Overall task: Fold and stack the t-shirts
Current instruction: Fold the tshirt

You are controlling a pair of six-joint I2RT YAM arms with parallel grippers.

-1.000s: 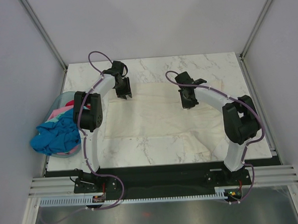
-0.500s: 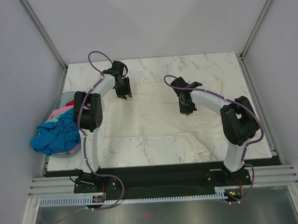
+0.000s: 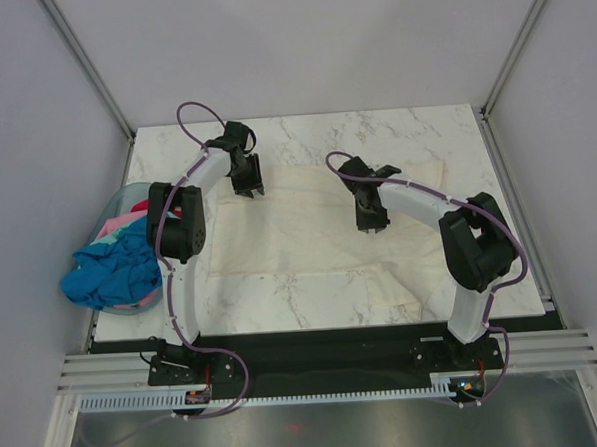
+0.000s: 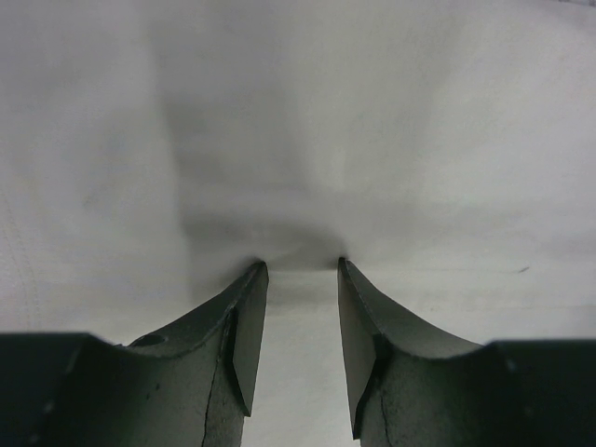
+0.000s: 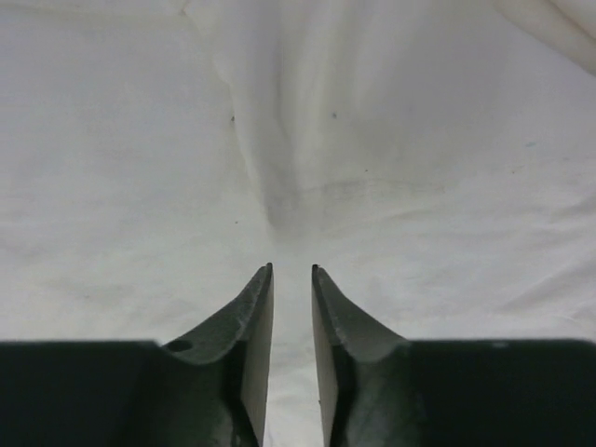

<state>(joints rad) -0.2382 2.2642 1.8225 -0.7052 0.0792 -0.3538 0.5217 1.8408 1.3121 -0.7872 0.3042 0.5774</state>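
A cream-white t-shirt (image 3: 299, 233) lies spread flat across the middle of the table. My left gripper (image 3: 248, 189) points down at its far left part. In the left wrist view this gripper (image 4: 300, 265) is open, its tips resting on the cloth (image 4: 372, 140), with a small fold of cloth showing between them. My right gripper (image 3: 370, 225) stands over the shirt's right half. In the right wrist view it (image 5: 291, 268) is open by a narrow gap, and a soft crease in the cloth (image 5: 279, 177) runs away from the tips. A bright blue t-shirt (image 3: 111, 273) hangs over the basket's near side.
A pale blue plastic basket (image 3: 117, 199) sits at the table's left edge with pink cloth (image 3: 116, 226) and a bit of red cloth (image 3: 140, 206) in it. One sleeve of the cream shirt (image 3: 400, 293) reaches towards the near table edge. Grey walls enclose the table.
My right gripper has moved a little left and nearer across the cream shirt, and its jaws have parted from shut to a narrow gap. The left arm has stayed still.
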